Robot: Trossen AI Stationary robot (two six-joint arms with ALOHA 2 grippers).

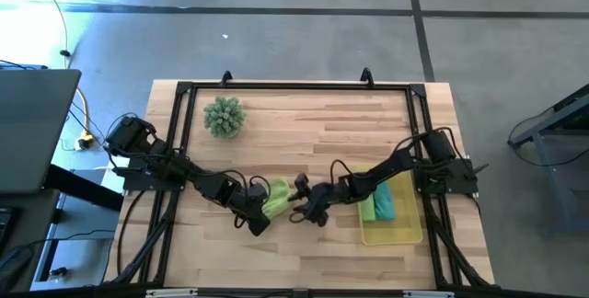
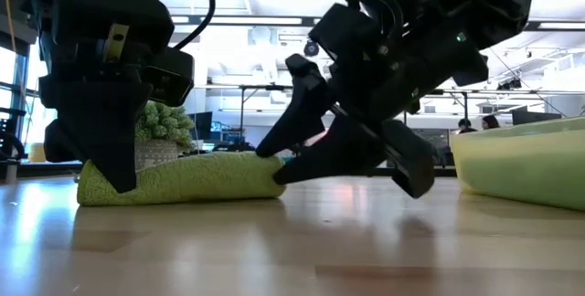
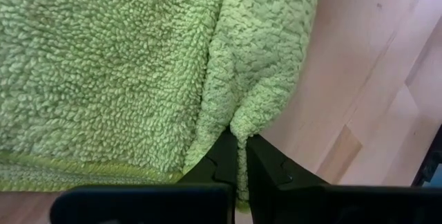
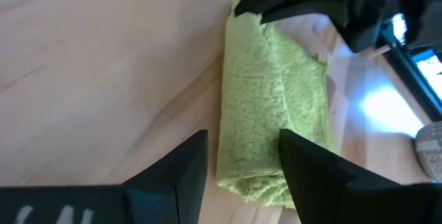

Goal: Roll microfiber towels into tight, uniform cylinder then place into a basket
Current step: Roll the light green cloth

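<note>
We've got the lime green towel partly rolled into a cylinder on the table, at the front centre between the two arms. Left gripper is pinched shut on a fold at one end of the roll. Right gripper is spread open, one finger either side of the roll's other end, not yet closed; in the low view its tips sit right at that end.

Key relation: the roll's long axis runs roughly along the line between the two grippers, so each arm has one end. Basket is on the right arm's side, just beyond its gripper, so we judge the right arm the natural carrier.

Farther right, a green and a teal towel already lie in the basket. At the back left stands a spiky green potted plant, clear of the work.
</note>
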